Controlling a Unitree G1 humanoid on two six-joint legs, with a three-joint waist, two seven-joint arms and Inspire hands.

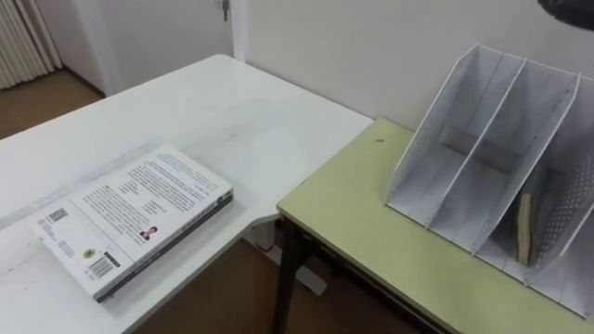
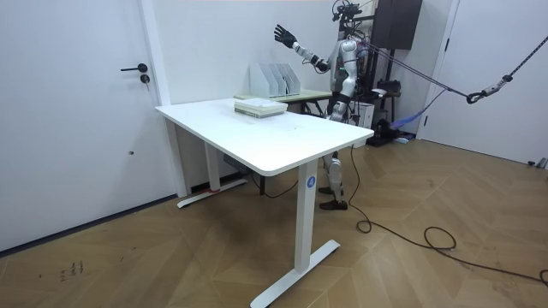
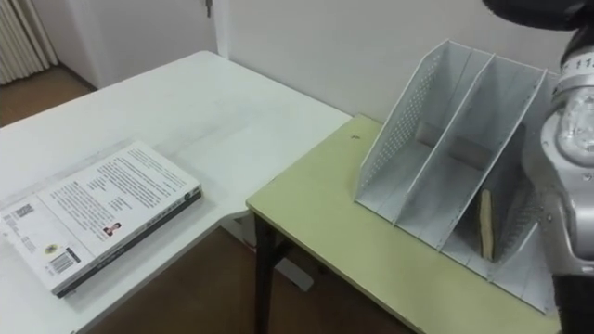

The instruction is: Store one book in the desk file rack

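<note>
The right robot hand [image 2: 282, 34] hangs high above the file rack [image 1: 492, 158], fingers spread wide and holding nothing. The book [image 1: 139, 218] lies flat, back cover up, by the white desk's [image 1: 232, 111] near edge, well apart from the rack on the green desk [image 1: 371, 232].

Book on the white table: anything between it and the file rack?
Nothing visible. The book lies flat on the white table; only bare tabletop and green desk lie between it and the file rack. Its two left slots are empty; a thin book stands in the third.
</note>
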